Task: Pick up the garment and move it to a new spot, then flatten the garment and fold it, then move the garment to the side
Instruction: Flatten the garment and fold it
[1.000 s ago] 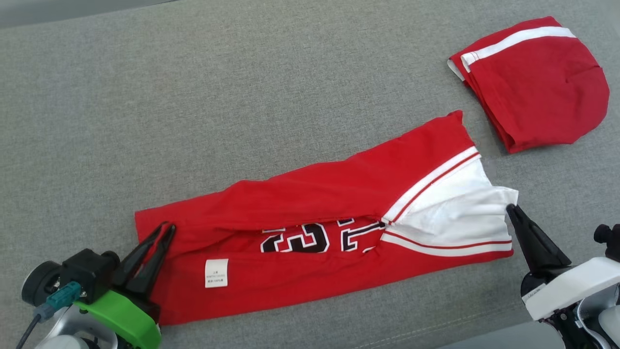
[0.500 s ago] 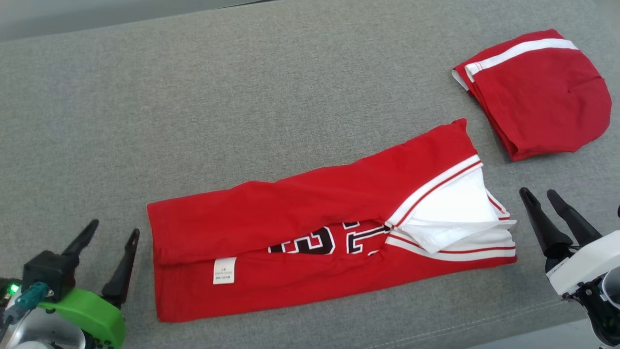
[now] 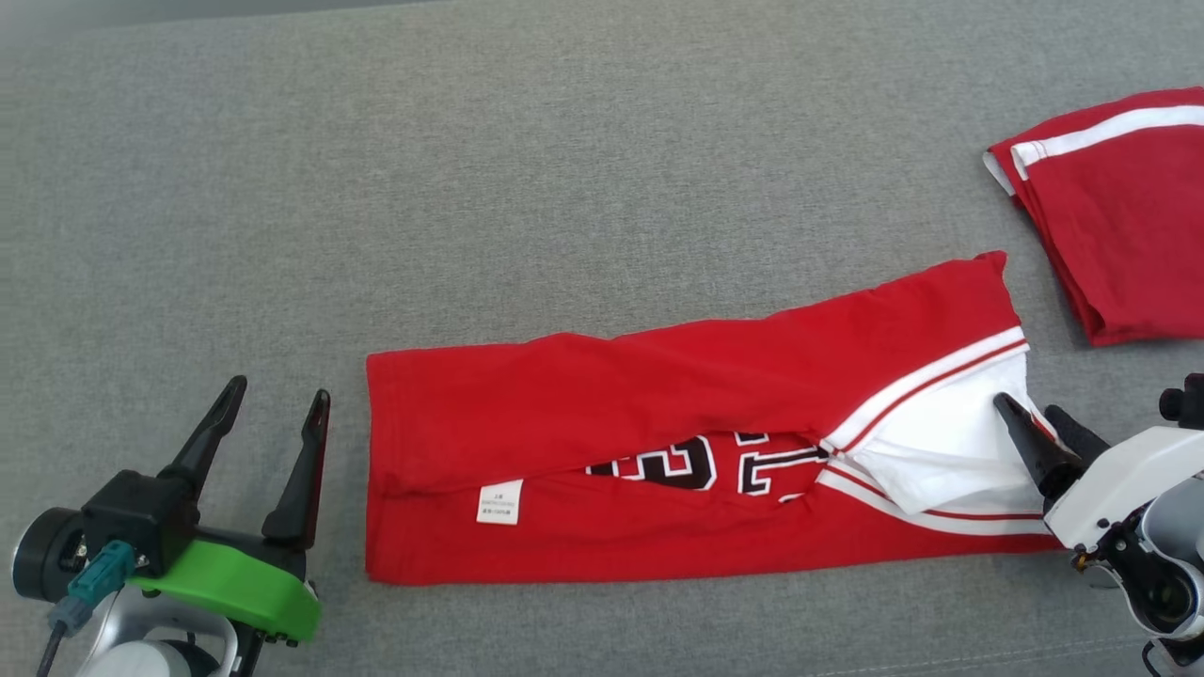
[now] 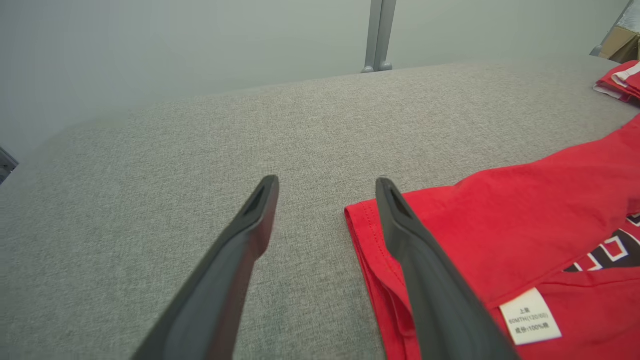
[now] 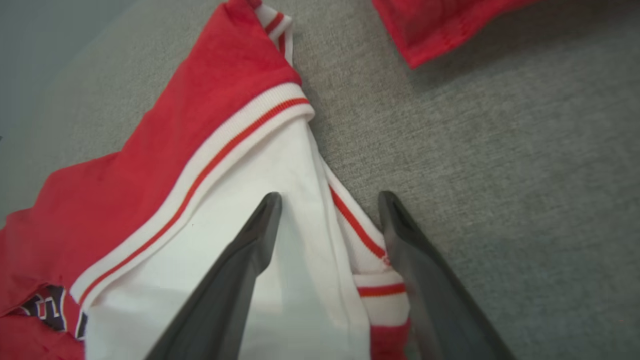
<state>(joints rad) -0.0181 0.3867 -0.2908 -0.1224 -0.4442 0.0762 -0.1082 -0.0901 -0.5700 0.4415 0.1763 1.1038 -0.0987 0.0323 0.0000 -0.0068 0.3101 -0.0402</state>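
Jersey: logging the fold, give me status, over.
Left pincer open, beside the jersey. Right pincer open, astride its white end. Jersey folded lengthwise, gripped by neither. Second red garment far right, clear of it.

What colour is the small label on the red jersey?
The label is white with dark print; best in left wrist view.

One grey fabric surface (image 3: pixel 564 188) bears two garments: one long red jersey with white trim and black numerals (image 3: pixel 658 395), one smaller folded red cloth with a white stripe (image 3: pixel 1119 235). One white label (image 3: pixel 499 503); one left gripper (image 3: pixel 278 388), one right gripper (image 3: pixel 1025 405).
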